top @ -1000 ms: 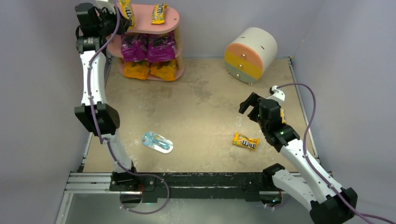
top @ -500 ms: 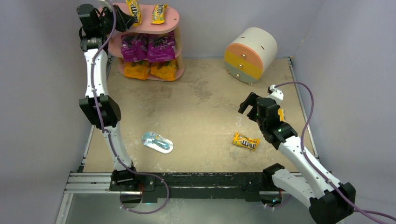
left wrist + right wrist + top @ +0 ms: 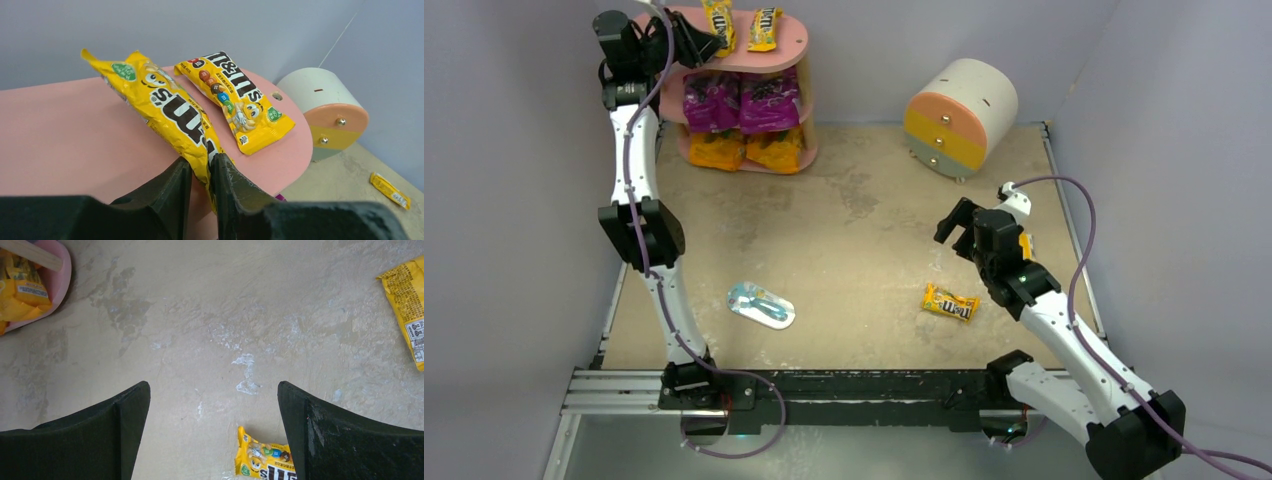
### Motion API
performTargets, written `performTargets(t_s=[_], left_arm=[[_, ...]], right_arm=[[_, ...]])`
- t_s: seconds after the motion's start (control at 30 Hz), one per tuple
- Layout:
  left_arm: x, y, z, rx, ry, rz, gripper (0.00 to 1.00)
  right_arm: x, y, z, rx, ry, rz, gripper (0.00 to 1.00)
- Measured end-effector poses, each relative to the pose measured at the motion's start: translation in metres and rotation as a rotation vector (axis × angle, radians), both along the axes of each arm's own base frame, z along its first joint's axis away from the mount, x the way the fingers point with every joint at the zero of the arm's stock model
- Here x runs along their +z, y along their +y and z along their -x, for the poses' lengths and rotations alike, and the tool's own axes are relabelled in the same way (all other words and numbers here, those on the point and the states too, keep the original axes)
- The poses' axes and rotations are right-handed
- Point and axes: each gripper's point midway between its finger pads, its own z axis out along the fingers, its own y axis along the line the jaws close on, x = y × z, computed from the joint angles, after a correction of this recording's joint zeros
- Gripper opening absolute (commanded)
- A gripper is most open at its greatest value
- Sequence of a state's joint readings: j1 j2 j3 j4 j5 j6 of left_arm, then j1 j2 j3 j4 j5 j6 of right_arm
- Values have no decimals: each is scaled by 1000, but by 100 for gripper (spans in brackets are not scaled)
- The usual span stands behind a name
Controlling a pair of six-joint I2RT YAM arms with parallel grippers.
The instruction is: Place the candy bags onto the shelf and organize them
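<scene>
Within the left pincer [image 3: 201,164], a glossy yellow M&M's pack [image 3: 165,107]

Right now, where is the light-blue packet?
In the top view the packet lies on the table, just right of the left arm and well left of a loose M&M's pack.

Shelf [image 3: 791,42]: pink. Packs [image 3: 170,107]: yellow, brown lettering. Mid-tier bags [image 3: 769,100]: purple. Low-tier bags [image 3: 774,150]: orange-yellow. Drum [image 3: 969,85]: cream, orange and yellow bands. Packet [image 3: 761,304]: light blue, white. Worktop [image 3: 854,230]: mottled beige.
</scene>
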State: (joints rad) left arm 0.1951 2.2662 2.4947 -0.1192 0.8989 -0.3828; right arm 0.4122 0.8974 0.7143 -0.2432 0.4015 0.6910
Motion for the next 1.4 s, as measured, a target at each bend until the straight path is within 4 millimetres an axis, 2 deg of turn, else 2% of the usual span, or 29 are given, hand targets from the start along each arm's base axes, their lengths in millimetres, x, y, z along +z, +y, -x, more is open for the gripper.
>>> performTargets(t_s=[0.13, 0.23, 0.47, 0.63, 0.9, 1.1, 1.23, 1.4], left_arm=[[-1, -1, 1, -8, -2, -6, 35], [-4, 3, -4, 28, -7, -25, 46], [-8, 28, -20, 225, 9, -67, 50], [-7, 35, -22, 267, 7, -77, 53], [-3, 34, -24, 269, -1, -45, 42], [3, 32, -26, 257, -31, -24, 40], [-6, 29, -32, 238, -28, -17, 39], [-6, 28, -36, 230, -53, -18, 34]], right_arm=[[0, 1, 0, 0, 0, -5, 99], [0, 1, 0, 0, 0, -7, 99], [0, 1, 0, 1, 0, -11, 99], [1, 6, 0, 22, -1, -24, 99], [-3, 11, -1, 44, 14, -29, 99], [-3, 12, -1, 49, 14, -32, 99], [-3, 13, -1, 52, 15, -34, 99], [-3, 13, -1, 53, 15, -34, 99]])
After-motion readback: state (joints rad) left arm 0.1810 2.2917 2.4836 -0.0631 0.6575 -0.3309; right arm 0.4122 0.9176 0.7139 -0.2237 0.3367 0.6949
